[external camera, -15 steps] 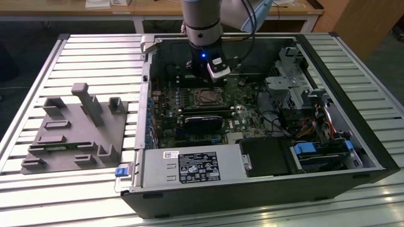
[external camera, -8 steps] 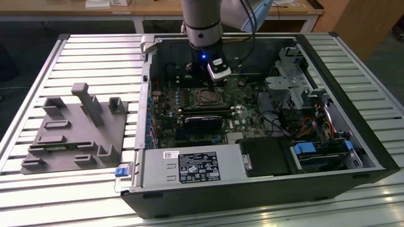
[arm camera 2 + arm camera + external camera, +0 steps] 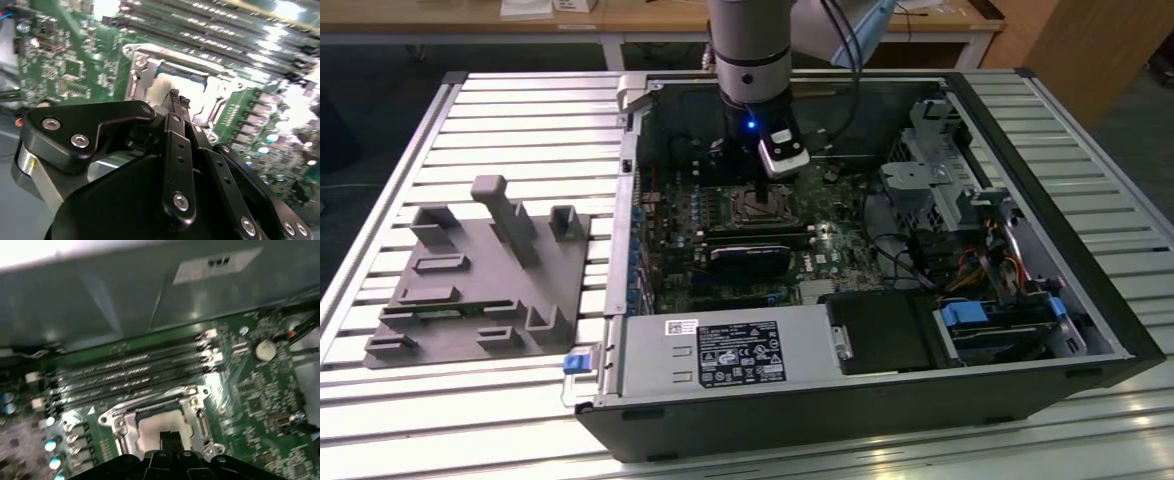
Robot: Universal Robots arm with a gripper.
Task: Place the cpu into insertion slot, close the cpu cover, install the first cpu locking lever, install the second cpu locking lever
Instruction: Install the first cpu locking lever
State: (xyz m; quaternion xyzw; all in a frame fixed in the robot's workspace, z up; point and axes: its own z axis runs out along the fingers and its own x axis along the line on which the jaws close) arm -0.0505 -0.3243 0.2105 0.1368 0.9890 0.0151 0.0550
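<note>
Fingertips of the gripper (image 3: 179, 100) are pressed together, holding nothing, poised just above the cpu (image 3: 162, 425), which lies seated in the insertion slot (image 3: 117, 420) under the closed cpu cover (image 3: 145, 75).

Dim case interior, glare on metal

In the exterior view the slatted table (image 3: 507, 110) shines bright while the case interior sits shadowed; both wrist views are soft with blur (worst at the edges), and the memory slots (image 3: 125, 371) throw white glints.
</note>
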